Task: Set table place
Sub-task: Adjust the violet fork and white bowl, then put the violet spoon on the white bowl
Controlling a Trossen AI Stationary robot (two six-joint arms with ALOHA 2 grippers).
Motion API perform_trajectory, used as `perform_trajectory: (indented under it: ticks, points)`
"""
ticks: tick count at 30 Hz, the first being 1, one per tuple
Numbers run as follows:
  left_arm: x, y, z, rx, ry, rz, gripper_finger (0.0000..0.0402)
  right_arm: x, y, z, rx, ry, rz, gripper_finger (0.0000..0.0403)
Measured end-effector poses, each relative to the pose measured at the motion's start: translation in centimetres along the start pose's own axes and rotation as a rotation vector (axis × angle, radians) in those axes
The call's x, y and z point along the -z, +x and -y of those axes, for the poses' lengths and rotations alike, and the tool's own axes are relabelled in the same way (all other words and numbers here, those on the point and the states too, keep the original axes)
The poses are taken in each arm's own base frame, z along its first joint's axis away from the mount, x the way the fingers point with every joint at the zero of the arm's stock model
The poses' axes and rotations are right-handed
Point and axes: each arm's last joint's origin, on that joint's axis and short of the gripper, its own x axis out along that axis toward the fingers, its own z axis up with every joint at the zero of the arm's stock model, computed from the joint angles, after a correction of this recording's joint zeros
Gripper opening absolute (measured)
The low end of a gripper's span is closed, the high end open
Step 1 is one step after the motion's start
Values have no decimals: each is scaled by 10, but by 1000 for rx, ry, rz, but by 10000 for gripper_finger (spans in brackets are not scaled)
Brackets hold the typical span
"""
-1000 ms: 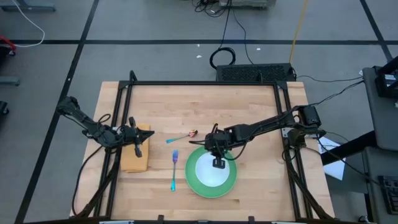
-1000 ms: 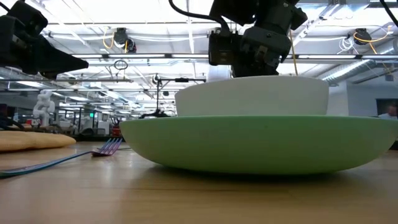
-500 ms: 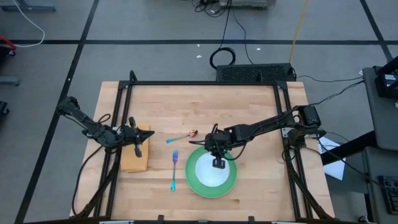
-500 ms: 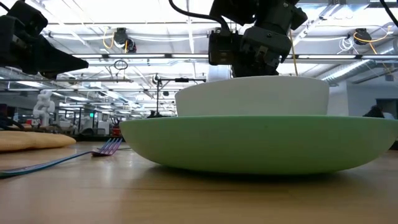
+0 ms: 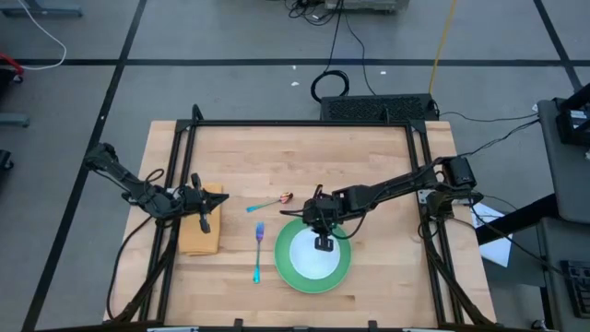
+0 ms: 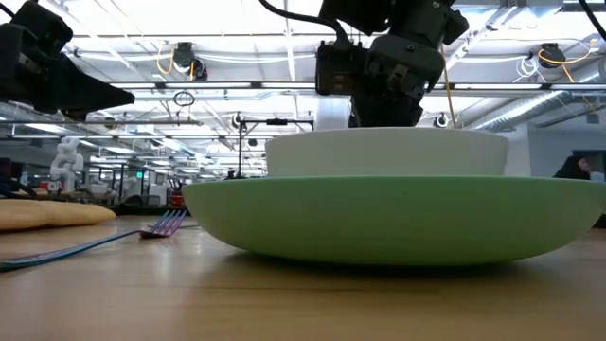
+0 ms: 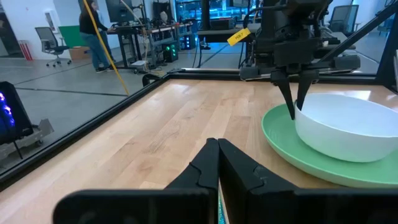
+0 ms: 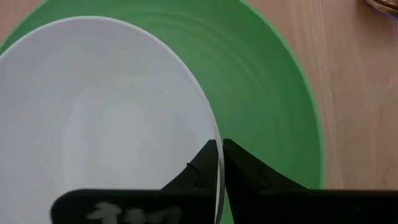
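Straddling the white bowl (image 8: 93,118) rim, right gripper (image 8: 219,163) jaws pinch it; only wrist view shows.

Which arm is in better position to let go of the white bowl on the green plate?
The right: its gripper pinches the white bowl rim, over the green plate. The left gripper is far away, above the tan cloth.

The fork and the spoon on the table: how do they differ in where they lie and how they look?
The fork lies just left of the green plate, pointing roughly up and down the table; the spoon lies farther back, slanted, apart from the plate. The fork has purple tines, while the spoon ends in a copper bowl. Both have blue handles and rest flat on the table, untouched by either gripper.
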Motion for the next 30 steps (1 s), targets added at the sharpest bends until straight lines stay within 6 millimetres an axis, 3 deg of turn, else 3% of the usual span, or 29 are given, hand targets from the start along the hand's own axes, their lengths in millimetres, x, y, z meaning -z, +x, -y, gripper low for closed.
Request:
perform_trajectory:
  ticks: [16,26,30]
  points:
    - [0,0,0,0,0,0,10,-2,0,-4,-13,-5,24,80]
    - [0,0,0,1,0,0,10,-5,-8,-5,-23,-33,68,87]
    - [0,0,0,3,1,-2,10,-9,-23,-6,-34,-37,117,86]
